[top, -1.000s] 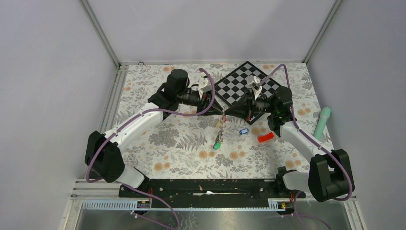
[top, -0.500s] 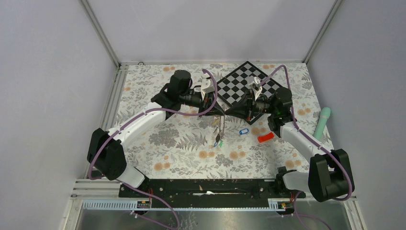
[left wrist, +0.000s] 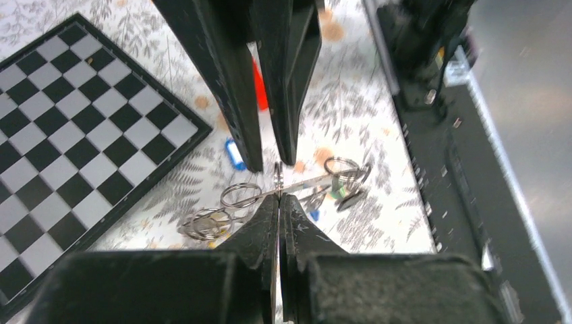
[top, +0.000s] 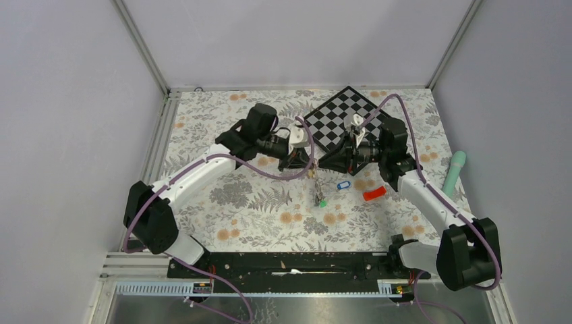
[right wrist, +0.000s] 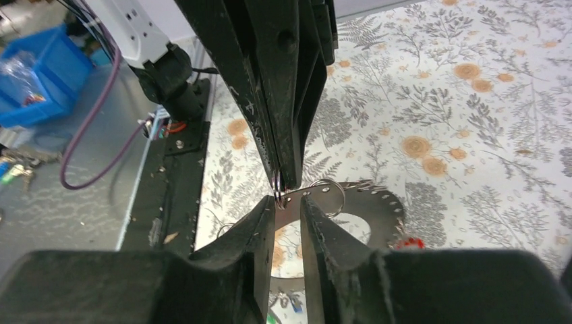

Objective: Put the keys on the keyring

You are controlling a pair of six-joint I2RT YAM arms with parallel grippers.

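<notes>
The dark grey keyring (top: 315, 183) hangs edge-down between both arms above the table's middle, with several keys under it, one with a green tag (top: 323, 202). My left gripper (top: 308, 164) is shut on the keyring's rim (left wrist: 310, 182), where a small split ring sits. My right gripper (top: 324, 164) faces it, jaws slightly apart around the keyring's edge (right wrist: 378, 202), not pinching it. A red tag (right wrist: 408, 243) shows at the ring's far side. A loose blue key tag (top: 343, 184) lies on the floral cloth right of the bunch.
The chequered board (top: 347, 125) lies at the back, behind both grippers. A red oblong block (top: 374, 194) rests right of the blue tag. A teal cylinder (top: 454, 172) sits at the right edge. The black rail (top: 290, 263) runs along the front.
My left gripper has shut on the keyring and my right gripper's jaws have parted. Both grippers and the hanging bunch shifted a little lower.
</notes>
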